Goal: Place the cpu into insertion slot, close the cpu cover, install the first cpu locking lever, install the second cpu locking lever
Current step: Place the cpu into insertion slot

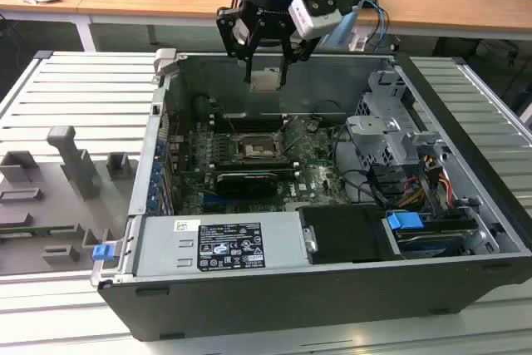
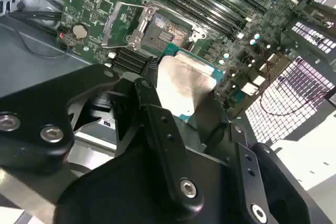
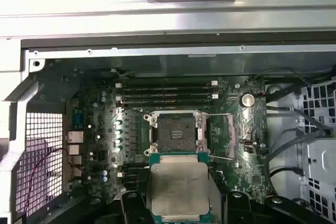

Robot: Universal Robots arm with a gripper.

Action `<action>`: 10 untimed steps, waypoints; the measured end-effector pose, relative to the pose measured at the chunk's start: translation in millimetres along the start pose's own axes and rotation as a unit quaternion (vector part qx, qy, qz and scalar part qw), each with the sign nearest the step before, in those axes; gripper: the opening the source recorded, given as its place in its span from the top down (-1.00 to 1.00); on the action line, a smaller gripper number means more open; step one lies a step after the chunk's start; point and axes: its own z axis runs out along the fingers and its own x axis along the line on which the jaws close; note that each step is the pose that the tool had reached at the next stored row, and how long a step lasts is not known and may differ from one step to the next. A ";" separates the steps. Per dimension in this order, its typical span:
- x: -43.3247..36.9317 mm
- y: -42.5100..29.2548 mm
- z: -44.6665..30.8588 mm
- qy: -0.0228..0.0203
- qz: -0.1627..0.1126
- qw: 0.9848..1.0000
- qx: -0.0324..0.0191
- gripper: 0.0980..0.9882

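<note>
My gripper (image 1: pixel 265 81) hangs above the open computer case, shut on the cpu (image 1: pixel 265 80), a pale silver-grey square chip. Both wrist views show the cpu (image 3: pixel 180 184) (image 2: pixel 184 85) held flat between the black fingers (image 2: pixel 157 114), well above the green board. The insertion slot (image 1: pixel 252 149) (image 3: pixel 177 132) (image 2: pixel 164 32) lies bare, its dark centre exposed inside a silvery rim. The cpu cover (image 2: pixel 112 24) (image 3: pixel 231 132) is swung open to one side of the slot. The cpu sits slightly off the slot's line, not over its centre.
Long narrow memory slots (image 3: pixel 165 92) run beside the socket. A long black card (image 1: pixel 245 180) lies nearer the case front, with a power supply (image 1: pixel 220 243) and drive cage (image 1: pixel 391 130) around it. Grey fixtures (image 1: pixel 71 155) stand at the exterior view's left.
</note>
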 end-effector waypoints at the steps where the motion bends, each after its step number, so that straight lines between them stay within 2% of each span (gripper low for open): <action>1: 0.0 0.0 0.2 -0.002 0.028 1.000 -0.001 0.03; 2: 0.1 0.0 0.4 -0.005 0.061 0.998 -0.001 0.03; 3: 0.0 -0.1 0.6 -0.007 0.078 0.997 -0.001 0.03; 4: 0.0 -0.1 1.3 -0.007 0.083 0.997 -0.002 0.03; 10: 0.0 -0.3 3.4 -0.008 0.083 0.996 -0.001 0.03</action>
